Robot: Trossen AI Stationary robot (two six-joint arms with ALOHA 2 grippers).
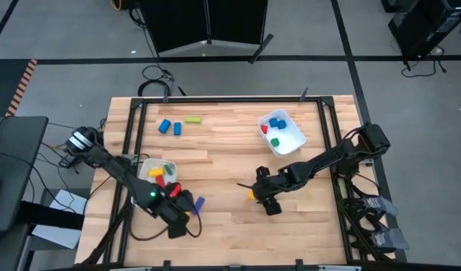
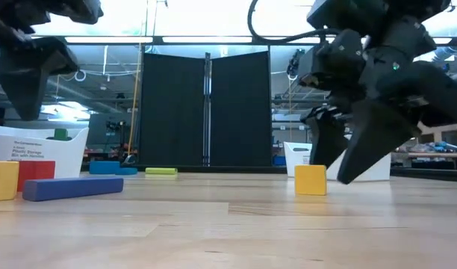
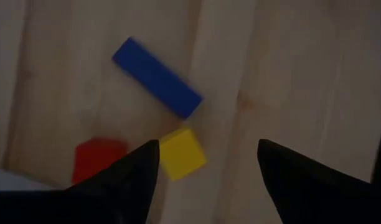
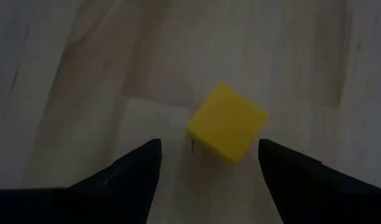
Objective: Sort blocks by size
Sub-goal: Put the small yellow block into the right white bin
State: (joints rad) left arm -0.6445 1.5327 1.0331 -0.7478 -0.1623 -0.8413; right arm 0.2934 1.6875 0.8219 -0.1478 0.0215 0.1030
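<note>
My right gripper (image 4: 209,152) is open just above the table's middle (image 1: 259,192). A small yellow cube (image 4: 228,123) rests flat on the wood just ahead of its fingertips, and also shows in the low view (image 2: 311,180). My left gripper (image 3: 209,155) is open near the front left (image 1: 185,205). Below it lie a blue bar (image 3: 156,78), a yellow cube (image 3: 183,154) and a red cube (image 3: 98,155), all resting on the table. The yellow cube lies beside one fingertip.
A white tray (image 1: 149,167) with yellow, red and green blocks stands beside my left arm. Another white tray (image 1: 294,141) with blue, red and green blocks stands at the back right. Two blue blocks (image 1: 170,127) and a yellow-green bar (image 1: 192,119) lie at the back left.
</note>
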